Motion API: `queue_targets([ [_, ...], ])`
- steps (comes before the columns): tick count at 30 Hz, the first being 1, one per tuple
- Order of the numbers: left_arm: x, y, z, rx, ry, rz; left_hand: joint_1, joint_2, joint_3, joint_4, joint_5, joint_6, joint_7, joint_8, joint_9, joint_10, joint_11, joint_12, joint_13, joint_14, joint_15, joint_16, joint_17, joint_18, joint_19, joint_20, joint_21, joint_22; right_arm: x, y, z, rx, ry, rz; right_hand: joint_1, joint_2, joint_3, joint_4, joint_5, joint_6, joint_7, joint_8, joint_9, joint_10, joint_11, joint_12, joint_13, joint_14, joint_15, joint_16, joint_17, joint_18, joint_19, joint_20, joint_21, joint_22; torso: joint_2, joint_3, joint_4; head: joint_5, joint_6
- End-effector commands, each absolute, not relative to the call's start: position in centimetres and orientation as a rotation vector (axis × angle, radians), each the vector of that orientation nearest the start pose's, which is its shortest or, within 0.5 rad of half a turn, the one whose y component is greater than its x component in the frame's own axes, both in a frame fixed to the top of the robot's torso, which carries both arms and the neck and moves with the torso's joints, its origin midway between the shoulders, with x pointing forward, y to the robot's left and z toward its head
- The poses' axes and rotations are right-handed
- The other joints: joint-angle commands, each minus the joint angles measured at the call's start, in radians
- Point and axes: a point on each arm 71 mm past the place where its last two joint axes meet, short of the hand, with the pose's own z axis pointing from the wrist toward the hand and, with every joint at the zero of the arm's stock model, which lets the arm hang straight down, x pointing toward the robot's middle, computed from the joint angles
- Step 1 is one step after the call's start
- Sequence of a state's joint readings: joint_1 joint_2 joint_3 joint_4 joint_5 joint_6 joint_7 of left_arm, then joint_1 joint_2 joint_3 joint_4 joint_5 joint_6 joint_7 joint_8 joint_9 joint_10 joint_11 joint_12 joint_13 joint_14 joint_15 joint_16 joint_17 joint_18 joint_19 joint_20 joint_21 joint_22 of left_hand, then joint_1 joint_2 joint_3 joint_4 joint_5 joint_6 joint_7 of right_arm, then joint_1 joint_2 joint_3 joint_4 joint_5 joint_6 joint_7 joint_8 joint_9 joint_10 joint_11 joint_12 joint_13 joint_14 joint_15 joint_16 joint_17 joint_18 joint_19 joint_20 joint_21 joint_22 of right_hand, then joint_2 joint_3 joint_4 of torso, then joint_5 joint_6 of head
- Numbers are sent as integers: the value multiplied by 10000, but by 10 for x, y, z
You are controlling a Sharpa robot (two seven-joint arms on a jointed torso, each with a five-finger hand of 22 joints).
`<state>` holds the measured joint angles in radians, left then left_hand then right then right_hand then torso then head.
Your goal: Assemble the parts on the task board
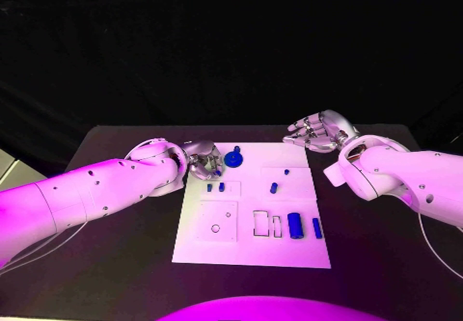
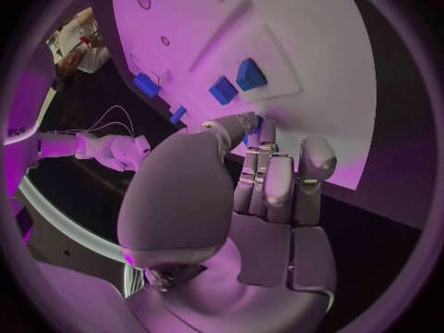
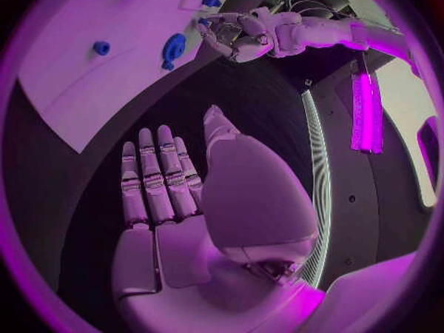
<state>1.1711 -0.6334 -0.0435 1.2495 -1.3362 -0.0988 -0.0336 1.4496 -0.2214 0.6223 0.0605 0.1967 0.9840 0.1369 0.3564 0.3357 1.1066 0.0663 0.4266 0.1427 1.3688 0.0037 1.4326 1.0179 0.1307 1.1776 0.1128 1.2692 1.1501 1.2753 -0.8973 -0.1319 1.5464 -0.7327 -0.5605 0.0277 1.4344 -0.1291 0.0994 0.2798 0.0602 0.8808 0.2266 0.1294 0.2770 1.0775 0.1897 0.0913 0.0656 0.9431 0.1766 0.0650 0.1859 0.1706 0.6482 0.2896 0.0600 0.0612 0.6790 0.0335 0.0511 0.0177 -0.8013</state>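
The white task board point(image 1: 251, 247) lies in the middle of the black table. My left hand point(image 1: 205, 162) hovers at the board's far left edge, and its thumb and fingertips pinch a small blue part point(image 2: 256, 128). A round blue part point(image 1: 235, 159) stands just beside that hand. Two small blue pieces point(image 1: 215, 188) sit a little nearer than the hand. Two blue pegs point(image 1: 274, 188) stand mid-board. A blue cylinder point(image 1: 295, 225) and a slim blue bar point(image 1: 316, 227) lie at the near right. My right hand point(image 1: 318, 130) hangs off the far right corner, fingers apart and holding nothing.
Empty recesses point(image 1: 262, 223) and a square plate with small holes point(image 1: 217, 221) mark the board's near half. Black tabletop point(image 1: 116, 267) surrounds the board. My right forearm point(image 1: 395, 174) reaches along the board's right side.
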Motion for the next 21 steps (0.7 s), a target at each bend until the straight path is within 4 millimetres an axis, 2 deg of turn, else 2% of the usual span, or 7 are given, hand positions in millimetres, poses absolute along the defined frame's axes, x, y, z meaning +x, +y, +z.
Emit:
queue_targets([
  [1, 518, 168, -235, 1487, 19413, -6863, -105, 0, 1, -51, 40, -25, 10, -25, 4, 25, 42, -97, 18, 29, 9, -30, -33, -152, -15, -43, 1, -36, 488, -236, -174, 5449, 15719, 9146, 68, 61, -3, -41, -6, 82, 163, 9, -12, 69, -23, 66, -15, 30, -39, 38, -8, 80, 6, 12, 42, 8, 0, -3, -2, 4, 0],
  [10, 519, 169, -234, 1331, 19315, -6968, -273, -119, 39, -90, 48, -586, 134, -562, -75, -14, 128, -385, 128, -15, 88, -50, -86, -136, -107, 10, -83, -113, 488, -236, -175, 5455, 15727, 9134, 65, 59, -5, -40, -6, 82, 164, 8, -13, 69, -22, 66, -16, 27, -37, 36, -16, 80, -15, 12, 39, 6, 0, -6, -2, 0, 15],
  [21, 519, 169, -234, 1258, 19347, -6985, -385, -190, 36, -67, 51, -786, 173, -751, -98, -21, 150, -482, 178, -32, 108, -56, -108, -127, -136, 33, -121, -146, 488, -236, -175, 5458, 15739, 9129, 65, 59, -5, -40, -6, 82, 164, 8, -13, 69, -22, 66, -16, 27, -37, 36, -16, 80, -15, 12, 39, 6, 4, -4, 0, 10, 1],
])
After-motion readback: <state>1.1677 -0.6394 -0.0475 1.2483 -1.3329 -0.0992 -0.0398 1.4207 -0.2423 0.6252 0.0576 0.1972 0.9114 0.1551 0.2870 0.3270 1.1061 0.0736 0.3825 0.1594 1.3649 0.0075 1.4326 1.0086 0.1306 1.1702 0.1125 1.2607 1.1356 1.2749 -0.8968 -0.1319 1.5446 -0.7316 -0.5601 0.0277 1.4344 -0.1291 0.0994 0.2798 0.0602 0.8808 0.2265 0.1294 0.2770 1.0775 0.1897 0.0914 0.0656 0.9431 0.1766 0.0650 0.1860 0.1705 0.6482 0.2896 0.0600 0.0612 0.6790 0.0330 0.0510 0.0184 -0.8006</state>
